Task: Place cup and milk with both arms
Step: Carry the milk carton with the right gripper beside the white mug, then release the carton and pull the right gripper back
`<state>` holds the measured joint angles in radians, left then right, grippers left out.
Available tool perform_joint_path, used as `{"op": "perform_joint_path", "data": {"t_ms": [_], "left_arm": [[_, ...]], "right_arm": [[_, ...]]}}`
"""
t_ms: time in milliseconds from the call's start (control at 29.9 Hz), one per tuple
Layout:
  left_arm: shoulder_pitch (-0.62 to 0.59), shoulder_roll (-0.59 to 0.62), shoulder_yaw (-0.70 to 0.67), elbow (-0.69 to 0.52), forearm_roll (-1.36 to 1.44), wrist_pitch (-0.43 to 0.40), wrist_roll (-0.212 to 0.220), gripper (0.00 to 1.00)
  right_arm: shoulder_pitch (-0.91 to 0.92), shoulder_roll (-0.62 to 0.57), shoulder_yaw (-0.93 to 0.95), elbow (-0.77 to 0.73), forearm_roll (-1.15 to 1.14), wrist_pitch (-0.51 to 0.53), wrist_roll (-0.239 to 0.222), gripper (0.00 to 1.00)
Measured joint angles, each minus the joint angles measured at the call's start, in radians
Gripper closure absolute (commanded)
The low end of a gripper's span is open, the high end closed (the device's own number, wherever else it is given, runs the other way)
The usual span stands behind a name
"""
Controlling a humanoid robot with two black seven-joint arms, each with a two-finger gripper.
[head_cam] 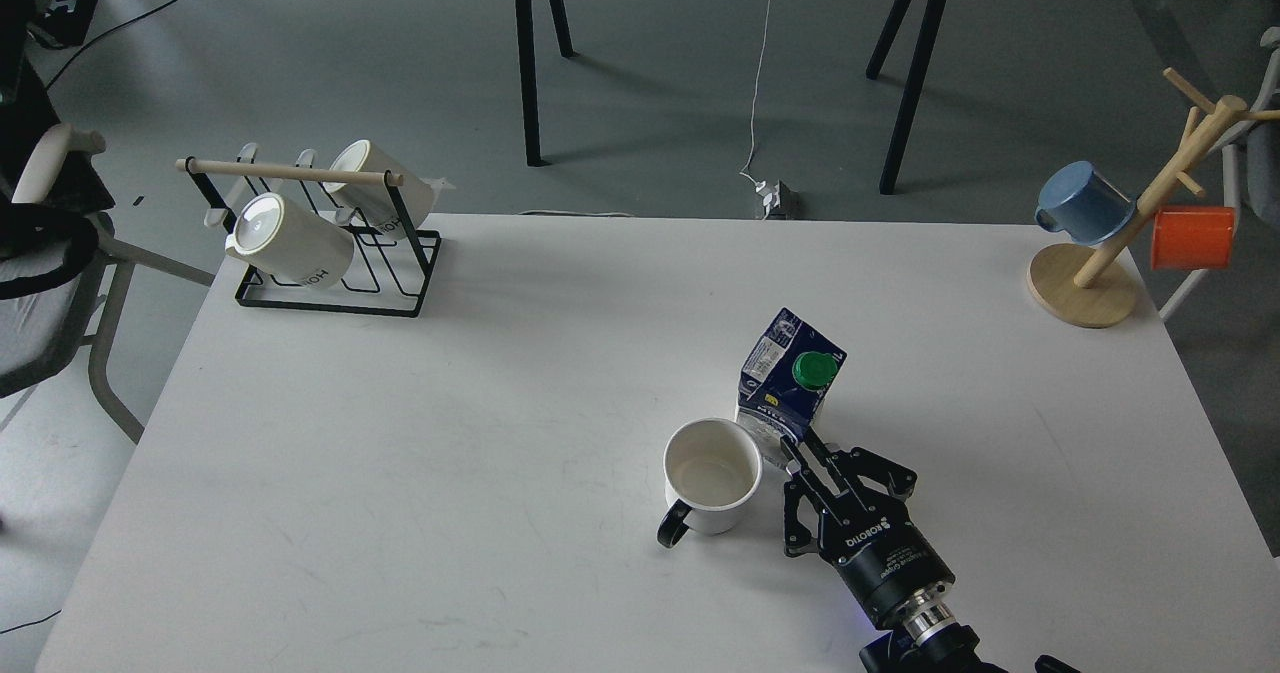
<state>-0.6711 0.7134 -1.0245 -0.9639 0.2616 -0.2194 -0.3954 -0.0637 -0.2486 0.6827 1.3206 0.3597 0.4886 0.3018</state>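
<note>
The cup [712, 478] is a white mug with a black handle at its lower left, standing upright on the white table [500, 433] near the front middle. The milk [788, 381], a dark blue and white carton with a green cap, stands right behind and to the right of the cup, touching or nearly touching it. My right gripper [800, 450] comes in from the bottom right and is shut on the lower part of the milk carton. My left gripper is out of view.
A black wire rack [330, 253] with two white lettered mugs stands at the table's back left. A wooden mug tree [1100, 263] with a blue mug [1083, 203] and an orange mug [1192, 237] stands at the back right. A chair [50, 283] is off the left edge.
</note>
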Motion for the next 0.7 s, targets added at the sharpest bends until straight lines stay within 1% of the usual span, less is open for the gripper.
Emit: {"op": "perform_joint_path", "data": {"t_ms": [33, 67, 100, 134, 367, 468, 568, 701], "left_arm": [[0.0, 0.001, 0.0, 0.0, 0.0, 0.0, 0.0, 0.0], [0.001, 0.002, 0.0, 0.0, 0.0, 0.0, 0.0, 0.0], [0.001, 0.002, 0.0, 0.0, 0.0, 0.0, 0.0, 0.0], [0.001, 0.002, 0.0, 0.0, 0.0, 0.0, 0.0, 0.0], [0.001, 0.003, 0.0, 0.0, 0.0, 0.0, 0.0, 0.0], [0.001, 0.003, -0.001, 0.0, 0.0, 0.0, 0.0, 0.0], [0.002, 0.005, -0.001, -0.001, 0.0, -0.001, -0.001, 0.0], [0.002, 0.016, -0.002, -0.001, -0.001, -0.006, -0.002, 0.0]], "right_arm": [[0.001, 0.0, 0.0, 0.0, 0.001, 0.0, 0.0, 0.46], [0.001, -0.001, 0.001, 0.0, 0.002, 0.0, 0.0, 0.34], [0.002, -0.001, 0.001, 0.0, 0.002, 0.0, 0.0, 0.17], [0.002, -0.001, 0.001, 0.0, 0.003, 0.0, 0.0, 0.04], [-0.002, -0.013, -0.007, 0.006, 0.007, 0.0, 0.002, 0.03], [-0.024, -0.037, -0.01, 0.015, 0.007, 0.0, 0.002, 0.02], [-0.052, -0.091, -0.011, 0.037, 0.003, 0.0, -0.001, 0.02], [-0.1, -0.203, 0.009, 0.053, -0.003, 0.0, -0.001, 0.02]]}}
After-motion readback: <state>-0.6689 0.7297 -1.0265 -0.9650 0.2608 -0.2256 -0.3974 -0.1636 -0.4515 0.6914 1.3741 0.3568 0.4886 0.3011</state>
